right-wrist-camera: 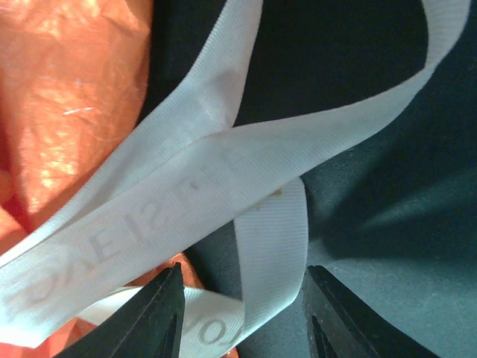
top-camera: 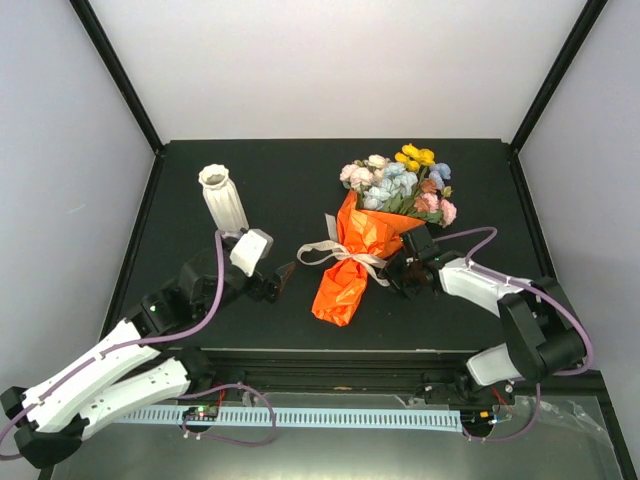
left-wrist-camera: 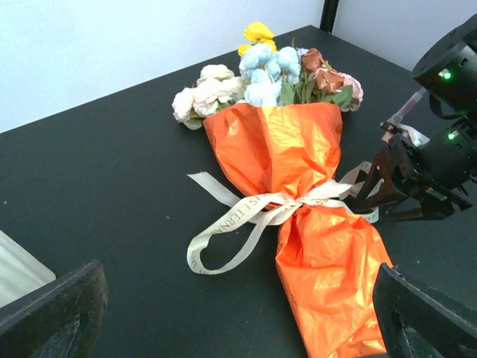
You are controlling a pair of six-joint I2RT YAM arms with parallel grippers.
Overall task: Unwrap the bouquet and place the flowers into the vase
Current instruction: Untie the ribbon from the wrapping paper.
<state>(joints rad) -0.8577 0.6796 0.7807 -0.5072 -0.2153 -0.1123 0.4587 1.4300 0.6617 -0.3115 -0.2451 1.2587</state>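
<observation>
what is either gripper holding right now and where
Left gripper open, empty. A cream ribbon tail lies inside the right gripper; a firm pinch cannot be told.

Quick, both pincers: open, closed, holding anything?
Left pincer: wide open, empty.
Right pincer: partly open, astride a strand of the cream ribbon, not clamped on it.

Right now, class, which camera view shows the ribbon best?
The left wrist view: the ribbon shows clearly there, with knot, loop and tails across the bouquet. The top view shows it all too, but small. The right wrist view shows only a few close strands with blurred lettering.
</observation>
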